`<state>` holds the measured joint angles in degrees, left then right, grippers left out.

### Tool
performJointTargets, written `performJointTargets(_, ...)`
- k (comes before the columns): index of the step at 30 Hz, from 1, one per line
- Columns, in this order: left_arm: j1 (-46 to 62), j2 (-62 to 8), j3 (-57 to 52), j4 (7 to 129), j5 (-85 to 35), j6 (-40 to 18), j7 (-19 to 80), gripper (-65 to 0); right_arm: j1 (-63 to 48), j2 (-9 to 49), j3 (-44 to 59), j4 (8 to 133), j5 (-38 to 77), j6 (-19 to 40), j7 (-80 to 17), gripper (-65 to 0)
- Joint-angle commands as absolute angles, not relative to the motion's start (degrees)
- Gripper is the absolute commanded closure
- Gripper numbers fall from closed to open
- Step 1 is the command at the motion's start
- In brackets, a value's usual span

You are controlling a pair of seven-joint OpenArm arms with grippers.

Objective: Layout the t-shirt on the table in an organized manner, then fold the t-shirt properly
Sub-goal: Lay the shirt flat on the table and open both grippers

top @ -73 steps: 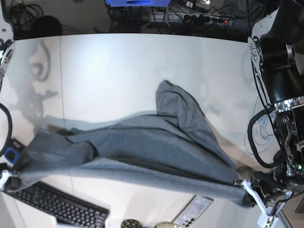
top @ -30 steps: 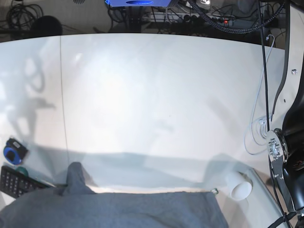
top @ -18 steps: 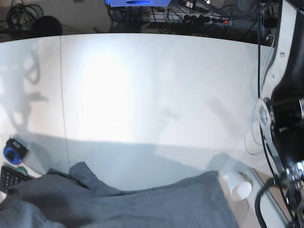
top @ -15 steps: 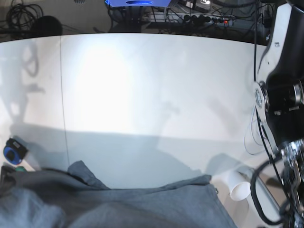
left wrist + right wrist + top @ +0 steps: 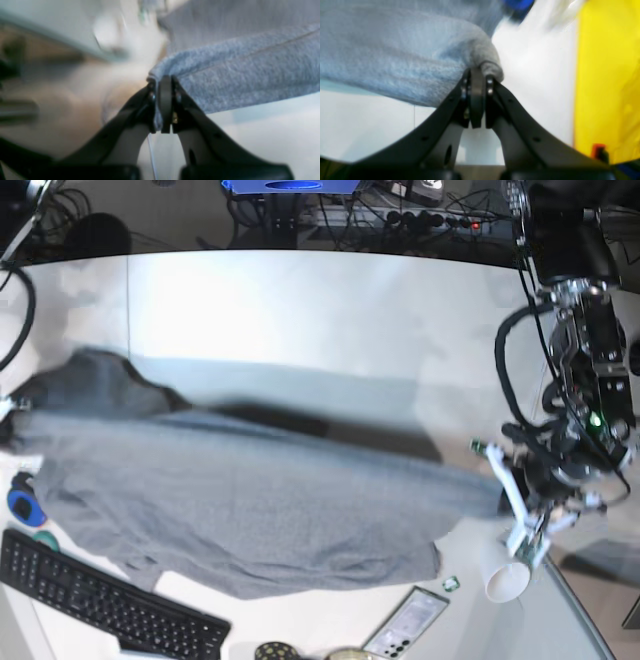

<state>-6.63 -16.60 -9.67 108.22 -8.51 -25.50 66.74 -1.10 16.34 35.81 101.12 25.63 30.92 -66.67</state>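
Base view shows the table (image 5: 300,310), white and smooth, with a curved far edge and a thin dark seam running down its left part; beyond that edge lie dark cables and a blue box (image 5: 290,186). Along the table's near edge sit a black keyboard (image 5: 100,605), a phone (image 5: 405,625) and a white paper cup (image 5: 507,578). The t-shirt (image 5: 250,505), heather grey, hangs stretched across the table's near half, sagging in the middle and casting a shadow on the white top behind it. The left gripper (image 5: 162,105) is clamped on one corner of the cloth, the right gripper (image 5: 476,100) on a bunched fold; both wrist views are blurred, so which part of the shirt each pinches I can't say.
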Motion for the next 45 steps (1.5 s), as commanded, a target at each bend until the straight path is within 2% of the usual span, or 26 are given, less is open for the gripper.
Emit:
performJointTargets(1, -5.67, -17.27, -9.89, 109.23, -8.22, -25.36, 65.54, 0.0, -1.63, 17.10, 36.00, 101.32, 26.15, 30.81, -64.40, -0.5)
performJointTargets(6, 4.53, -16.92, -10.07, 108.97, -8.22, -27.91, 65.36, 0.0, -6.73, 13.76, 36.18, 93.93, 26.07, 30.81, -60.44, -0.5)
performJointTargets(14, 14.64, -15.69, -10.15, 107.74, -7.60, -27.74, 58.77, 0.0, -8.66, 13.58, 36.26, 85.14, 25.98, 30.81, -58.51, -0.5)
performJointTargets(21, 16.57, -15.60, -10.15, 100.35, -7.60, -27.74, 58.42, 0.0, -9.71, 14.11, 36.18, 81.27, 25.63, 30.73, -55.43, -0.5)
performJointTargets(29, 16.48, -15.60, -10.07, 99.03, -7.60, -27.74, 58.42, 0.0, -10.07, 14.11, 36.44, 79.52, 25.63, 30.37, -53.76, -1.5)
performJointTargets(31, 16.48, -15.60, -10.07, 99.03, -7.60, -27.74, 58.51, 0.0, -10.07, 14.11, 36.44, 79.96, 25.63, 30.37, -53.76, -9.2)
performJointTargets(35, 16.57, -15.60, -10.07, 99.03, -7.60, -27.65, 58.77, 0.0, -10.07, 14.11, 36.44, 80.13, 25.63, 30.37, -53.76, -31.7)
performJointTargets(37, 16.66, -15.60, -10.07, 99.03, -7.60, -27.65, 58.86, 0.0, -10.07, 13.93, 36.53, 81.63, 25.63, 30.37, -53.67, -37.1)
performJointTargets(38, 17.10, -15.60, -10.07, 99.12, -7.60, -27.65, 58.86, -3.5, -10.07, 13.85, 36.70, 82.33, 25.63, 30.37, -53.67, -36.9)
performJointTargets(40, 17.89, -15.60, -10.15, 99.47, -7.60, -27.65, 58.86, -20.2, -10.07, 13.67, 38.64, 84.70, 25.63, 30.37, -53.67, -36.9)
performJointTargets(42, 18.33, -15.96, -10.15, 99.38, -7.60, -27.65, 58.86, -31.1, -10.15, 13.58, 39.69, 87.60, 25.63, 30.37, -53.67, -36.9)
performJointTargets(43, 18.86, -16.04, -10.15, 99.38, -7.60, -27.65, 58.68, -34.1, -10.15, 13.58, 40.13, 89.10, 25.63, 30.37, -53.67, -37.1)
performJointTargets(45, 19.38, -16.40, -10.86, 99.47, -7.60, -27.65, 58.59, -34.7, -10.15, 14.11, 40.04, 91.47, 25.63, 30.37, -53.67, -37.2)
